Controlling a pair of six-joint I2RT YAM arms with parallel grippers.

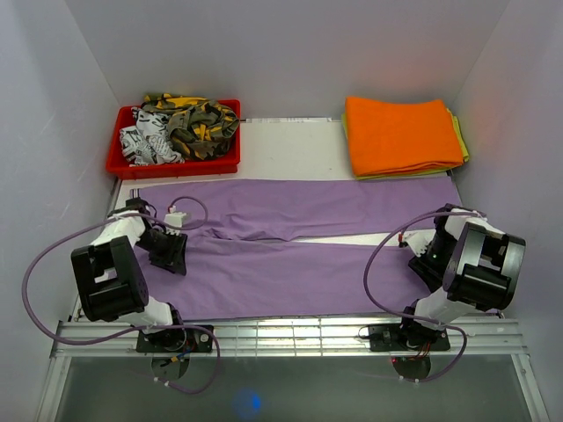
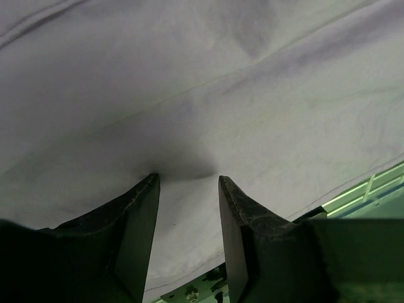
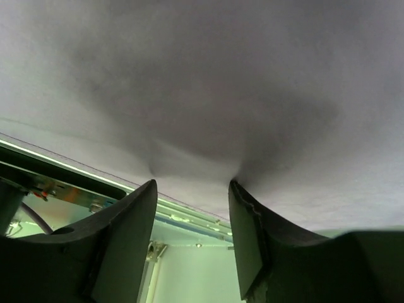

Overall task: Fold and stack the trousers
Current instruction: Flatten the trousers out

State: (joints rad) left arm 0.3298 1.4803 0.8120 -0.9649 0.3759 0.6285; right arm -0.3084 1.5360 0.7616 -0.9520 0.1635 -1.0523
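The lilac-purple trousers [image 1: 281, 277] lie flat across the table, the two legs running left to right with a narrow gap between them. My left gripper [image 1: 167, 251] is at the left end of the near leg. In the left wrist view it [image 2: 187, 180] is open, both fingertips pressed into the fabric [image 2: 189, 95], which puckers between them. My right gripper [image 1: 424, 259] is at the right end of the near leg. In the right wrist view it [image 3: 192, 183] is open, tips pressed on the fabric [image 3: 221, 76] near its edge.
A red bin [image 1: 171, 167] with camouflage and black-and-white garments [image 1: 180, 127] stands at the back left. A folded orange cloth [image 1: 400, 134] on yellow-green cloths [image 1: 461, 141] lies at the back right. A metal rail [image 1: 290, 334] runs along the near table edge.
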